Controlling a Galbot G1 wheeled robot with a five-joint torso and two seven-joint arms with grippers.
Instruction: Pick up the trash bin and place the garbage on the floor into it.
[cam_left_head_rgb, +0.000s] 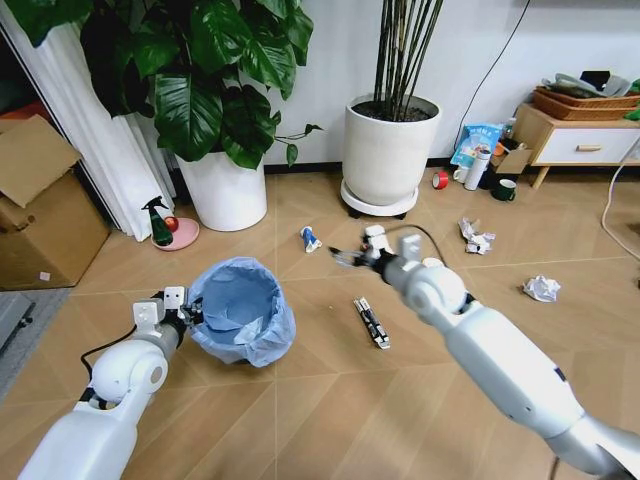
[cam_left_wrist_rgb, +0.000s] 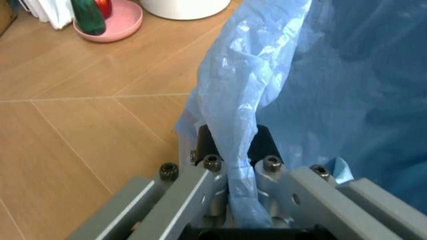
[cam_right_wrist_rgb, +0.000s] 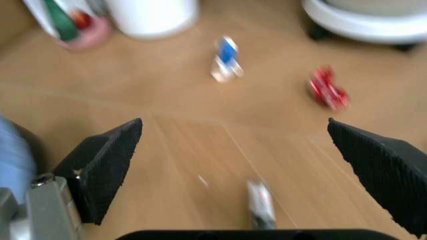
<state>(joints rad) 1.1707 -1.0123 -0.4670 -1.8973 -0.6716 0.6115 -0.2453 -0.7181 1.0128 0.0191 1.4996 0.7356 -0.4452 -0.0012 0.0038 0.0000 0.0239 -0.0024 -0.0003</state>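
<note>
The trash bin (cam_left_head_rgb: 240, 312), small, dark and lined with a crinkly light-blue bag, stands on the wooden floor. My left gripper (cam_left_head_rgb: 186, 316) is shut on its near-left rim; the left wrist view has the bag's edge (cam_left_wrist_rgb: 233, 100) pinched between the fingers (cam_left_wrist_rgb: 207, 145). My right gripper (cam_left_head_rgb: 347, 260) hovers open over the floor to the right of the bin, its pads (cam_right_wrist_rgb: 107, 160) wide apart. The garbage lies around it: a blue-white wrapper (cam_left_head_rgb: 311, 239) (cam_right_wrist_rgb: 227, 59), a dark stick-like wrapper (cam_left_head_rgb: 372, 322) (cam_right_wrist_rgb: 261, 206), a red wrapper (cam_right_wrist_rgb: 327, 92), and two white paper wads (cam_left_head_rgb: 476, 236) (cam_left_head_rgb: 542, 289).
Two large white planters (cam_left_head_rgb: 228, 190) (cam_left_head_rgb: 388, 150) stand at the back wall. A pink dish with a green spray bottle (cam_left_head_rgb: 168, 230) sits left, beside a cardboard box (cam_left_head_rgb: 40, 215). A red tape roll (cam_left_head_rgb: 440, 180), a blue snack bag (cam_left_head_rgb: 478, 143) and a wooden cabinet (cam_left_head_rgb: 580, 142) are at the back right.
</note>
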